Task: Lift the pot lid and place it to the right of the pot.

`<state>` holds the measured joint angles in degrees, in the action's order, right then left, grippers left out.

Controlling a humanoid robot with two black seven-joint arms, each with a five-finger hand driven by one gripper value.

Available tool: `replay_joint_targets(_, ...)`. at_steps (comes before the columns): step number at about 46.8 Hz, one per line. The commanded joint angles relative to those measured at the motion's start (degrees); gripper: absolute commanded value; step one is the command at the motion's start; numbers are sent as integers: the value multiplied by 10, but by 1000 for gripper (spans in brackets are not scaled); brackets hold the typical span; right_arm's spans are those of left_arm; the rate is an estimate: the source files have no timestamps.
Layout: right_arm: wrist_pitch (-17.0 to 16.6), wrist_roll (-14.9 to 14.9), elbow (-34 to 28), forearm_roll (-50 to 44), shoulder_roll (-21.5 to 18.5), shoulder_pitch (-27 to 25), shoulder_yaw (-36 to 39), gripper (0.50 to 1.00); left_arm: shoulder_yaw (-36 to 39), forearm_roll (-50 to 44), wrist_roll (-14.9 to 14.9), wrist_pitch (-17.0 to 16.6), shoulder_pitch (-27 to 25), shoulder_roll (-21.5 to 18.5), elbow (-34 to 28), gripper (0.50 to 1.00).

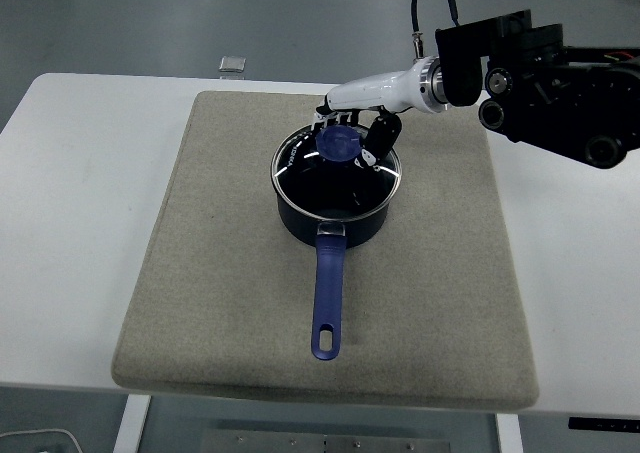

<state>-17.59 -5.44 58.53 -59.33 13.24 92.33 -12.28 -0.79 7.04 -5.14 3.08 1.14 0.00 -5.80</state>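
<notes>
1. Right hand (352, 133) reaches in from the upper right, white palm shell over the far side of the pot, black fingers (380, 133) curled down around the blue lid knob (338, 143).
2. Fingers sit on both sides of the knob and look closed on it; exact contact at the fingertips is too small to confirm.
3. Glass lid (336, 168) covers the pot's mouth, its metal rim running along the pot rim; the far edge seems a touch raised, but this cannot be settled from here.
4. Dark blue saucepan (335, 213) stands upright near the middle of the mat, slightly toward its far half.
5. Long blue pot handle (326, 298) points toward the table's near edge, hanging hole at its end.
6. Beige mat (220, 273) lies under the pot and covers most of the central white table (70, 223).
7. Right arm (550, 83), black and bulky, enters from the right edge with a cable looped above the wrist.
8. Small grey square object (232, 64) lies at the table's far edge, well apart from the mat.
</notes>
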Motion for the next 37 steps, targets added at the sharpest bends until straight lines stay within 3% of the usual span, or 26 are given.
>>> replay_joint_targets(1,-1,0,0,1,-1,7,0,656,0,0,0,0,0,0,0,1000)
replay_joint_targets(10,-1,0,0,1,-1,11,0,588,0,0,0,0,0,0,0,1000)
replay_joint_targets(19,-3,0,0,1,-1,12,0,576,0,0,0,0,0,0,0,1000)
replay_joint_targets(22,-5,0,0,2,0,17,0,543,0,0,0,0,-1,0,0,1000)
replay_joint_targets(37,-10,0,-7,6,9,28,-1,531,0,0,0,0,-1,0,0,1000)
